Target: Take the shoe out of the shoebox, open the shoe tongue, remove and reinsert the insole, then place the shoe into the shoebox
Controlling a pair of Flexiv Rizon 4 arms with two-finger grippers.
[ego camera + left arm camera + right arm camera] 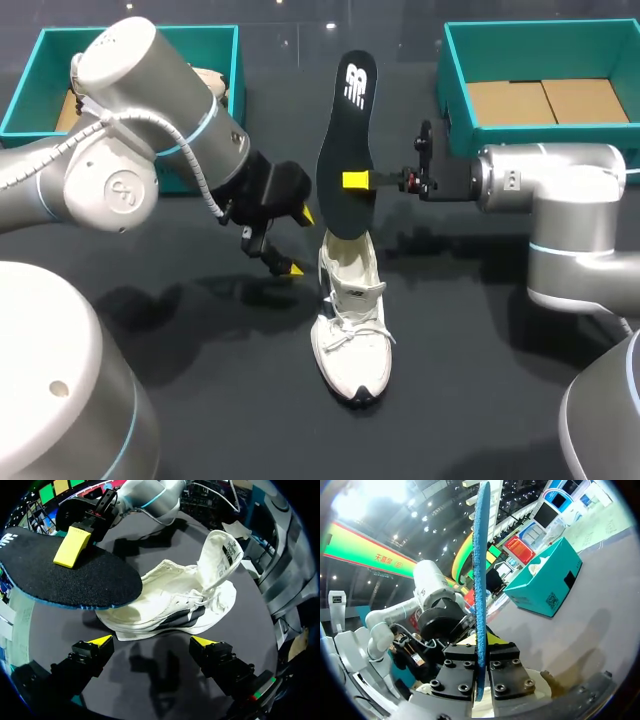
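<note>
A white shoe (352, 325) stands on the dark table, toe toward me, tongue pulled up; it lies ahead of my left gripper (152, 641) too, as the shoe (180, 602). Above its heel the black insole (345, 150) hangs upright, its lower end just over the shoe's opening. My right gripper (358, 181) is shut on the insole from the right; the insole (481, 580) shows edge-on between its fingers. My left gripper (292, 240) stands open left of the shoe, holding nothing. The insole (65, 575) hangs over the shoe's heel.
A teal shoebox (450, 90) with a cardboard bottom sits at the back right. A second teal box (30, 90) stands at the back left, partly hidden by my left arm. Dark bare table lies in front of the shoe.
</note>
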